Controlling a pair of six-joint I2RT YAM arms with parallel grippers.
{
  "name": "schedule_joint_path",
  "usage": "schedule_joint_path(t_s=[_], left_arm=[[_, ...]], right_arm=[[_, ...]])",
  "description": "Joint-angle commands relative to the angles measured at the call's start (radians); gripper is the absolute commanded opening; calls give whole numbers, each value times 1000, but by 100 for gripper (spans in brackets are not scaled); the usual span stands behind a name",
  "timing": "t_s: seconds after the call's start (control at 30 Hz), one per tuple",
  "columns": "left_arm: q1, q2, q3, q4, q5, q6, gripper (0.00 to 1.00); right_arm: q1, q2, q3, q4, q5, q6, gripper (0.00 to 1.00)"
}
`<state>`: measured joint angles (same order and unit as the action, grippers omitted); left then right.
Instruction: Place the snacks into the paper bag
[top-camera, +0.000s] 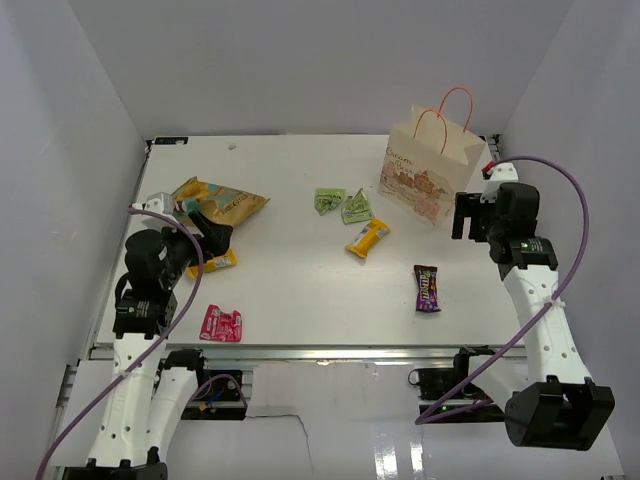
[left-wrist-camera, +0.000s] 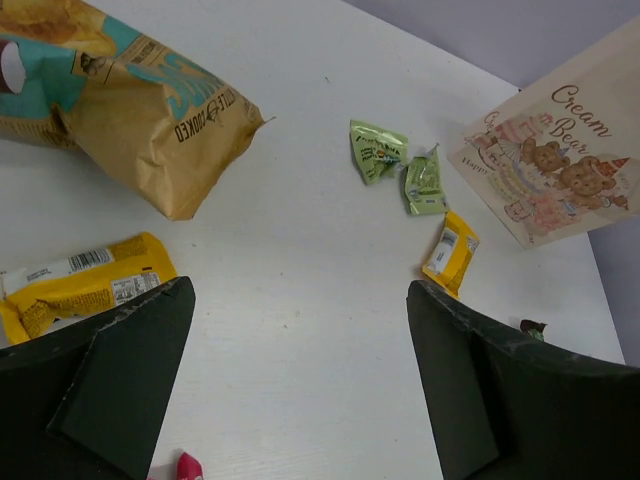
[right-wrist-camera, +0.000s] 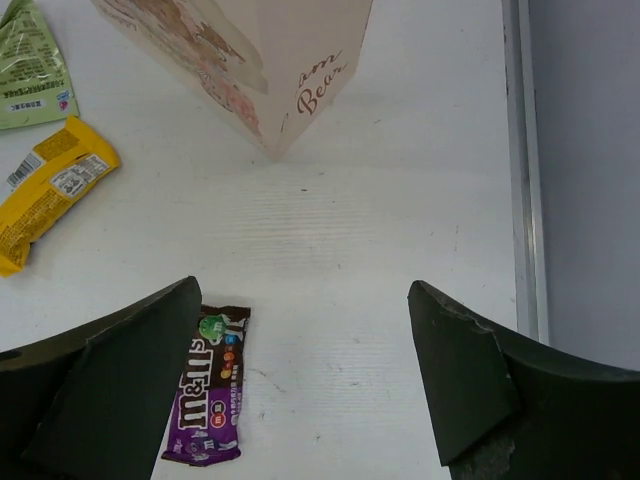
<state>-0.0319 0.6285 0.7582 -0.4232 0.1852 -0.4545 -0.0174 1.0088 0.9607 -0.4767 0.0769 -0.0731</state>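
**Cream paper bag (top-camera: 425, 172) upright; snacks lie outside it**

Left fingers (left-wrist-camera: 120, 380): spread wide, holding nothing, well left of the bag. Right fingers (right-wrist-camera: 110, 390): spread wide, holding nothing, just beside the bag's right.

Step, as I judge it: first pick. The purple candy bar (right-wrist-camera: 210, 395) is nearest, on the bag's near side. Pinch it across its narrow width, lift clear of the bag's rim and release between the handles; the bag looks easily tipped.

Count on the worktop (top-camera: 300, 290), all left of the bag:
- chip bag (top-camera: 220, 200): 1
- green packets (top-camera: 328, 200): 2
- yellow bars (top-camera: 367, 238): 2
- pink-red packet (top-camera: 221, 324): 1

Bare table (top-camera: 300, 290) around scattered snacks (top-camera: 367, 238)
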Motion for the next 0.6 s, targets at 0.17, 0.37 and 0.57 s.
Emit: schedule_joint_path(t_s=[0.17, 0.37, 0.57], left_arm=[[0, -49, -30, -84, 17, -30, 98], [0, -84, -46, -150, -23, -114, 98], [0, -124, -120, -216, -38, -280, 98]], right_arm=[[10, -36, 6, -231, -554, -562, 90], [47, 107, -54, -327, -527, -518, 90], [57, 299, -42, -298, -379, -337, 91]])
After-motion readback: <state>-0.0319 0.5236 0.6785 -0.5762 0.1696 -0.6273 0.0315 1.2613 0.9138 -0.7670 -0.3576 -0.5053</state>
